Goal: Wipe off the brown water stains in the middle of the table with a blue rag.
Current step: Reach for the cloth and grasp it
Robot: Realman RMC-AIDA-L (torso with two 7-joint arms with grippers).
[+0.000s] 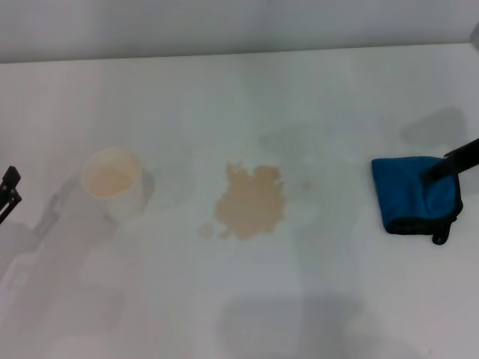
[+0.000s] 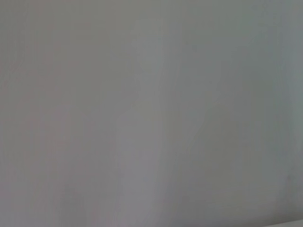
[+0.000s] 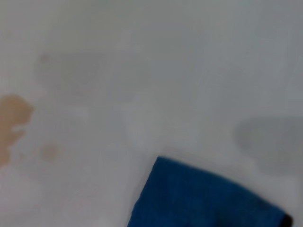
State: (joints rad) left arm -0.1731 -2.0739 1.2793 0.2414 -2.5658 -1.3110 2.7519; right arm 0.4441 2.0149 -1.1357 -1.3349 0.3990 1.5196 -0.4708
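Rag at the right, stain still in the middle

We see the table [image 1: 239, 314] filling the frame, the brown water stains [image 1: 251, 202] at its centre, a white cup [image 1: 114, 182] centre-left, the blue rag [image 1: 413, 193] at right; the right gripper [image 1: 458, 160] pokes in over the rag, grip we cannot tell; left gripper [image 1: 9, 191] sits at the left edge, likewise unclear.
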